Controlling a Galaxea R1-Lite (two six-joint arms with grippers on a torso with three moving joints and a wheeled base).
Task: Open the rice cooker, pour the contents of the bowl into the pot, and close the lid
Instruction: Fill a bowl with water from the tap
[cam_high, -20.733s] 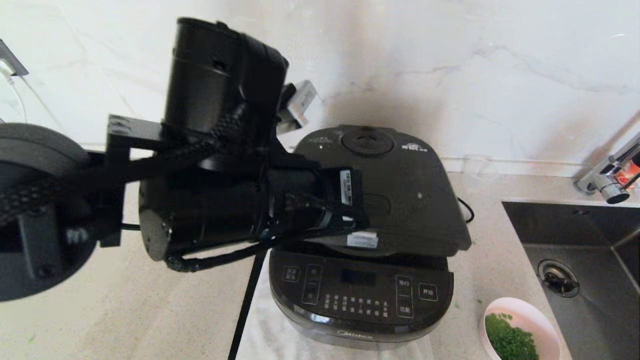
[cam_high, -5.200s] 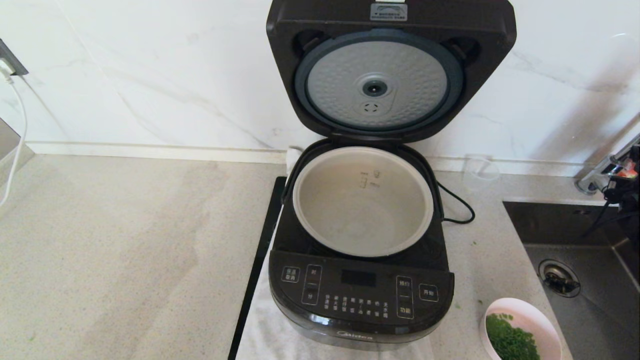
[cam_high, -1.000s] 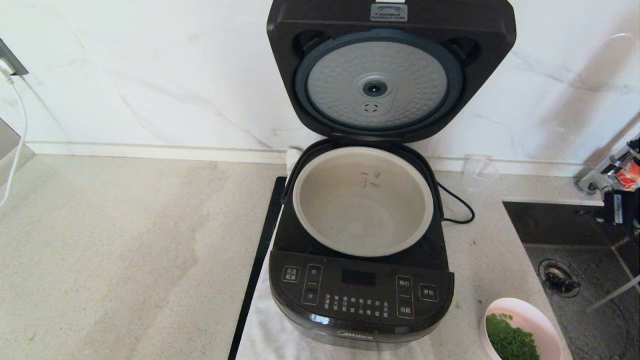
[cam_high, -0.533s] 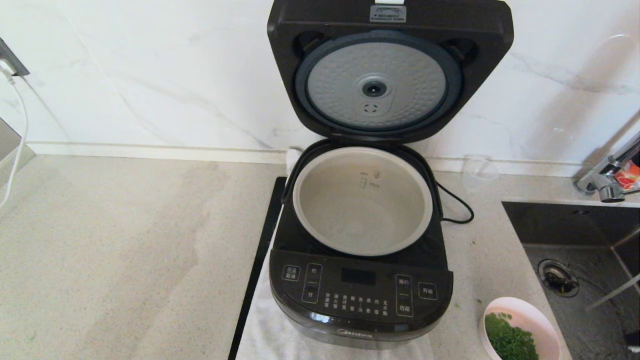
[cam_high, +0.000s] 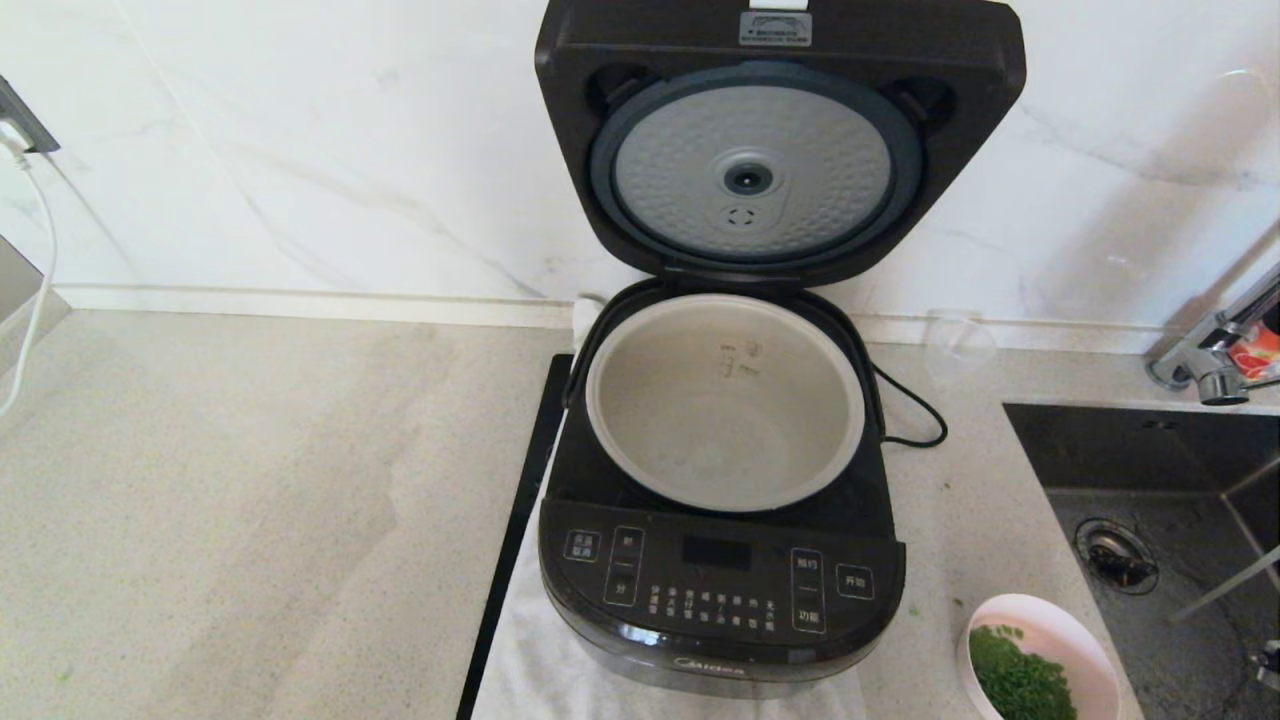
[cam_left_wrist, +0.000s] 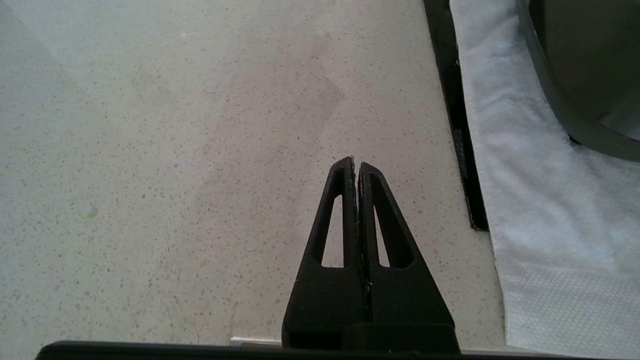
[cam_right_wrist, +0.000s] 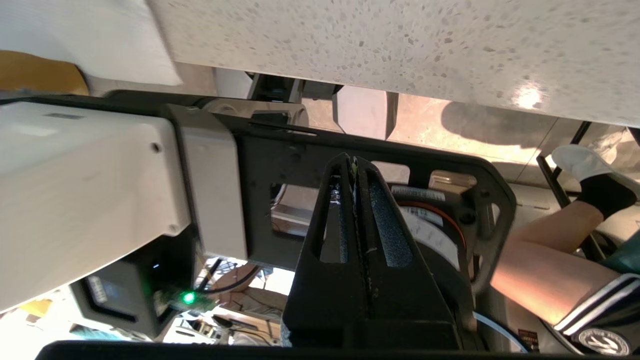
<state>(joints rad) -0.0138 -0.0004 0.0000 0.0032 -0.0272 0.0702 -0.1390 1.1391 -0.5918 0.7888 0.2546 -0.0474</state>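
Speckled beige stone countertop abutting a white marble wall, with a dark sink recessed at its right end. A white cloth lies on the counter beneath the rice cooker. The bowl and a clear cup stand directly on the counter, right of the cooker.

Soft, even daylight fills my head view, bright on the marble wall. A faint shadow falls on the wall at the upper right of the frame. The rice cooker shows pale glare along its glossy front, at the frame's lower middle. In my right wrist view a hot glint sits on the worktop, upper right, and the lower left background blurs.
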